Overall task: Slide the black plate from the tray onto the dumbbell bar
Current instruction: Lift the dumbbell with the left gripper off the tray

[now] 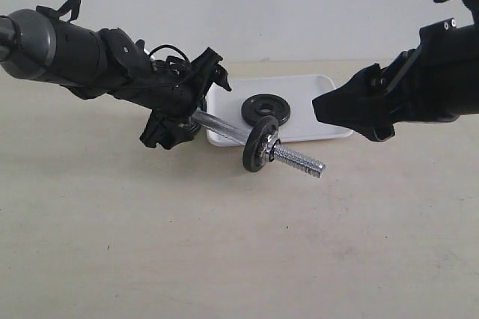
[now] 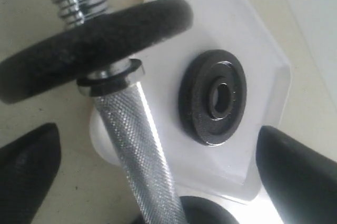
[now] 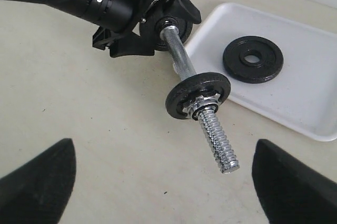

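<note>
The left tool (image 2: 157, 128) stands spread wide around the bar (image 1: 223, 129). Whether it truly clamps the end plate (image 3: 164, 26) I cannot tell. Beyond its fingertips a mounted plate (image 1: 260, 148) sits on the bar. The black plate (image 1: 266, 108) lies flat in the tray (image 1: 318, 87), between both tools. It is probably dense, rigid and rough-skinned, so pinch it across the rim. The right tool (image 3: 163, 142) gapes empty.
</note>
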`<state>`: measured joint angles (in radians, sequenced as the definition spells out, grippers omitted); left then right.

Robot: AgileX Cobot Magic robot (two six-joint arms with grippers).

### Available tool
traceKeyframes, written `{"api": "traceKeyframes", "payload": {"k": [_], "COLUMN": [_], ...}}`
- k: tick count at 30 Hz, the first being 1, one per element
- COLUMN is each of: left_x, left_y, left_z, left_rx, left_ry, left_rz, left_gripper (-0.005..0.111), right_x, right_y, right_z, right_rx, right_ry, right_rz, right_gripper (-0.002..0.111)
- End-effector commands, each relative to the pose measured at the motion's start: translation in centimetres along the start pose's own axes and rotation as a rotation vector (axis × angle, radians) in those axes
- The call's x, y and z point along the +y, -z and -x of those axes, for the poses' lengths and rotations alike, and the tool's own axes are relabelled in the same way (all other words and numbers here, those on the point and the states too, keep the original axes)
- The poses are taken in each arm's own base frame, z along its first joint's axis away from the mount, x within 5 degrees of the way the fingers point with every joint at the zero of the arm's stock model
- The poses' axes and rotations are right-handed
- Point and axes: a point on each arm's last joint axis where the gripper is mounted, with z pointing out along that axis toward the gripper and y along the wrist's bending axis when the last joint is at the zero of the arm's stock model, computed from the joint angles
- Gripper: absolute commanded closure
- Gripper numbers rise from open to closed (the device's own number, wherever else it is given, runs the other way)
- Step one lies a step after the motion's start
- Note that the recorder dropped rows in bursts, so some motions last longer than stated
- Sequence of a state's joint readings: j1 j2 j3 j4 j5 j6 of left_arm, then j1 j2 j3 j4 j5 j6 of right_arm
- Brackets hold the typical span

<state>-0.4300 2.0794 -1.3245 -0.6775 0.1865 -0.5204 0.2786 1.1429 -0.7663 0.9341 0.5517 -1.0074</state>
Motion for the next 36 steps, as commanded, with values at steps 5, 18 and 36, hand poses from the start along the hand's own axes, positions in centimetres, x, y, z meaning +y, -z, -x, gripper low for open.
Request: {"api": "traceKeyframes", "payload": {"k": [5,18,36], "left_x": [0.8,0.7,1.3], "left_y": [-1.2,-1.7,-4.1], "left_z": [0.1,1.0,-1.6], "left_rx": [-0.017,-0.128,-0.086], "left_ry": [0.012,0.081,0.053], "left_rz": [0.014,-0.044,-0.014], "left_gripper": [0.015,0.015,0.015], "right_x": [0.0,0.0,0.1], "right_y": [0.0,0.0,0.0], "right_z": [-0.1,0.0,-0.1], "right_rx": [0.003,0.000,0.007], "right_ry": [-0.001,-0.001,-0.001], "right_rz": [0.003,-0.002,0.009], "right_gripper": [0.026,0.026,0.026]}}
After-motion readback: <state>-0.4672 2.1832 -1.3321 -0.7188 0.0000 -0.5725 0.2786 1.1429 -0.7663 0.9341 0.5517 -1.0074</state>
